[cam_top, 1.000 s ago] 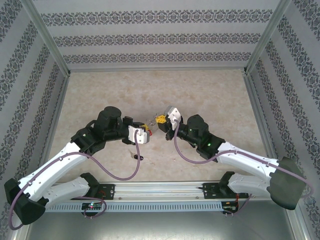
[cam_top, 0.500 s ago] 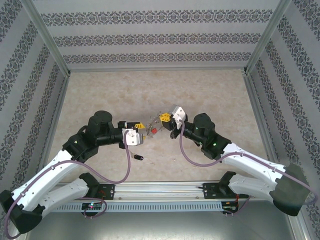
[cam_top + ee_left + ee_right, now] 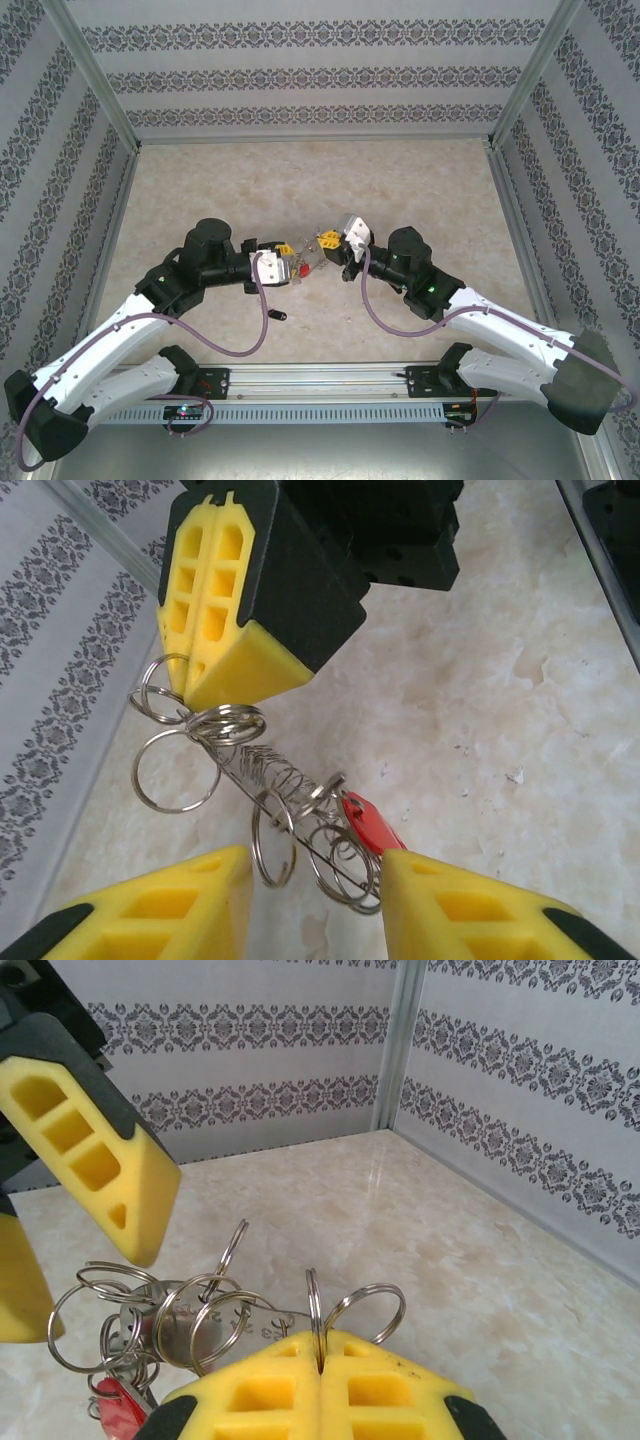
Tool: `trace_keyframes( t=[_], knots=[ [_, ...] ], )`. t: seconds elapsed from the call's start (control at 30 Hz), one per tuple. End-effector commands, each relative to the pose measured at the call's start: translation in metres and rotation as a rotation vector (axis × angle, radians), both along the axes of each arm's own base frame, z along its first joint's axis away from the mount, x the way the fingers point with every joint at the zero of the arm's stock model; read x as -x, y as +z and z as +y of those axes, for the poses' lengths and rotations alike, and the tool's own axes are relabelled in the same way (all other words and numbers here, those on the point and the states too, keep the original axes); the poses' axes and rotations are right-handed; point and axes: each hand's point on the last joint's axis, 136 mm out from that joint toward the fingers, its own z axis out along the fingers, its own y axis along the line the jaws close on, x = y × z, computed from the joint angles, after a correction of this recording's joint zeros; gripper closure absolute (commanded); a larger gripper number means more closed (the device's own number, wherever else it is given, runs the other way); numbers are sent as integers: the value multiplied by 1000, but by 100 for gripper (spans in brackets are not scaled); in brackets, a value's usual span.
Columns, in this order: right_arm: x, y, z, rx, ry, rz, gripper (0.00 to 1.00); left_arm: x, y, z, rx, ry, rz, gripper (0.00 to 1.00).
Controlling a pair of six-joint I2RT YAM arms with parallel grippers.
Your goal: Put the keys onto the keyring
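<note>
The keyring (image 3: pixel 290 790), a wire loop strung with silvery rings and a red tag (image 3: pixel 368 825), hangs in the air between my two grippers. My right gripper (image 3: pixel 320 1345) is shut on one of its rings, and in the left wrist view its yellow fingers (image 3: pixel 230 610) pinch the loop's upper end. My left gripper (image 3: pixel 312 865) is open, its jaws standing either side of the loop's lower end, the red tag against one pad. A small dark key (image 3: pixel 281 315) lies on the table below the left gripper (image 3: pixel 297 262), apart from both grippers.
The beige marble tabletop (image 3: pixel 320 180) is walled by patterned panels on three sides, with metal corner posts (image 3: pixel 95 75). A rail (image 3: pixel 320 378) carrying both arm bases runs along the near edge. A purple cable (image 3: pixel 262 310) loops off the left wrist close to the key.
My left gripper has opened; it drew back to the left, then came forward again round the keyring. The right gripper shifted slightly right, still holding the keyring. The key has stayed put.
</note>
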Motion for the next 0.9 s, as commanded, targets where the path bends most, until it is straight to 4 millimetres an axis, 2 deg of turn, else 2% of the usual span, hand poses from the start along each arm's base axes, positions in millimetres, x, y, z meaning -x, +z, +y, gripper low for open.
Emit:
trace_keyframes(
  t=[0.0, 0.23, 0.43, 0.73, 0.87],
  knots=[
    [6, 23, 1, -46, 30, -63, 100, -4, 14, -5, 61, -10, -29, 66],
    [6, 23, 1, -47, 32, -64, 100, -4, 14, -2, 27, -11, -45, 72],
    [7, 27, 1, -50, 38, -70, 100, -2, 8, 1, 13, -3, -42, 65],
    [8, 30, 2, -56, 43, -71, 100, -3, 2, 3, -2, 9, -43, 68],
    [7, 31, 3, -60, 46, -72, 100, -7, -4, 3, -18, 16, -40, 65]
  ],
)
